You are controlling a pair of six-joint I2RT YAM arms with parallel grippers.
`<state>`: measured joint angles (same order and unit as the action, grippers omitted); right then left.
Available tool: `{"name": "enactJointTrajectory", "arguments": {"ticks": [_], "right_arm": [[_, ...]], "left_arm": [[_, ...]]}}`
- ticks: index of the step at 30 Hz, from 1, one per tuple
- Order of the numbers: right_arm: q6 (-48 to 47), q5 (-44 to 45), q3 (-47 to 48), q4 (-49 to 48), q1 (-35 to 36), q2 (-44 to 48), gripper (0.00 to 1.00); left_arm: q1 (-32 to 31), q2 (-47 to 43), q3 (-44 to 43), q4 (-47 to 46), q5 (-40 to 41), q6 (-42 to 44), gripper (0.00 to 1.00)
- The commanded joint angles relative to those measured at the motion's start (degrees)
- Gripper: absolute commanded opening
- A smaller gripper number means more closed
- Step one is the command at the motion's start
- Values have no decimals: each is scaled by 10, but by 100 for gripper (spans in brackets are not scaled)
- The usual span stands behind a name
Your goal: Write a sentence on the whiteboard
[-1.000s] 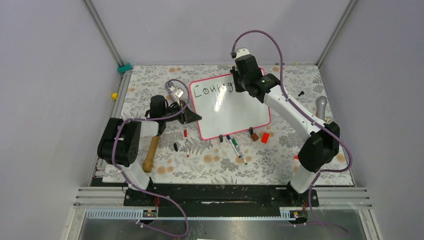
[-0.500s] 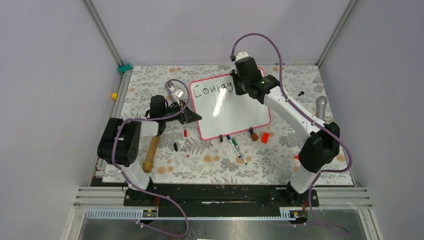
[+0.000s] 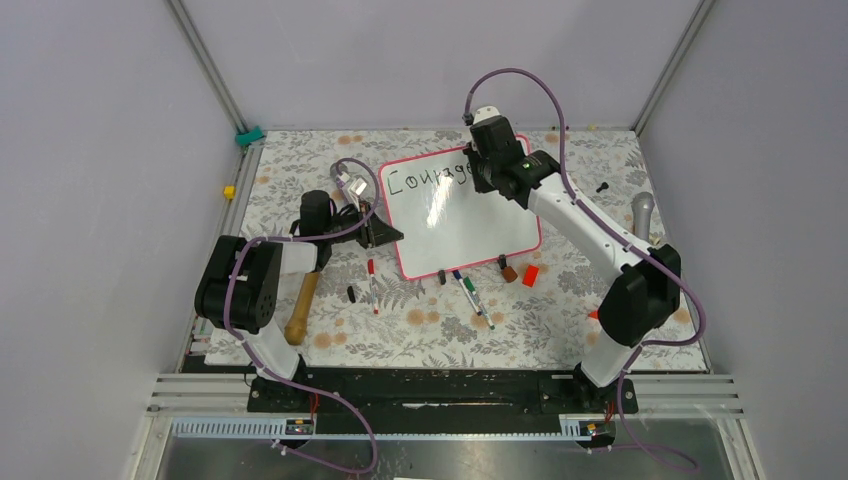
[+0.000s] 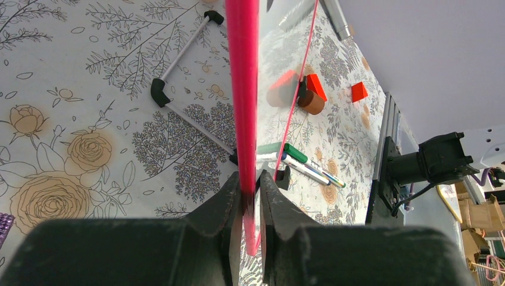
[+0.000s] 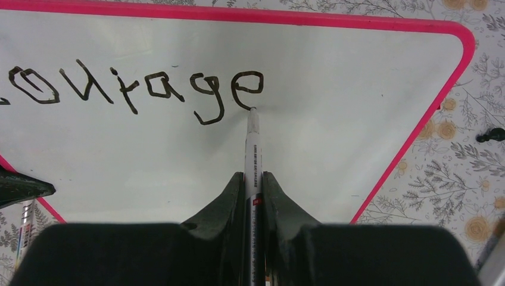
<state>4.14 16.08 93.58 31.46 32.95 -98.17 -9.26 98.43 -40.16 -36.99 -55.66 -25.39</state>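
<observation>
R gripper (image 5: 253, 177) pinches marker (image 5: 253, 137), tip on whiteboard (image 5: 333, 77); L gripper (image 4: 249, 179) clamps its edge.

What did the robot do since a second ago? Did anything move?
The right pincer, shut on the marker, slid slightly down along the whiteboard, and the sentence grew a bit at the end of Courage. The left pincer kept gripping the whiteboard's edge. The loose pens and red block stayed put.
</observation>
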Motion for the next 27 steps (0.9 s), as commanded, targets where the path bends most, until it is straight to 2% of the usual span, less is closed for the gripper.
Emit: {"name": "enactJointTrajectory", "arguments": {"ticks": [1,7,12,18,27], "right_arm": [[-5,31,-22,-25,-4,43,0],[8,-4,-93,-106,-4,131,0],[28,-27,-130,-136,-3,166,0],[70,-75,-143,-129,-4,180,0],[120,-76,-146,-93,-4,193,0]], "left_arm": [[7,11,6,6,38,31,0],[7,14,4,6,37,28,0],[8,13,4,6,36,28,0],[9,14,3,7,37,26,0],[10,14,2,11,42,24,0]]}}
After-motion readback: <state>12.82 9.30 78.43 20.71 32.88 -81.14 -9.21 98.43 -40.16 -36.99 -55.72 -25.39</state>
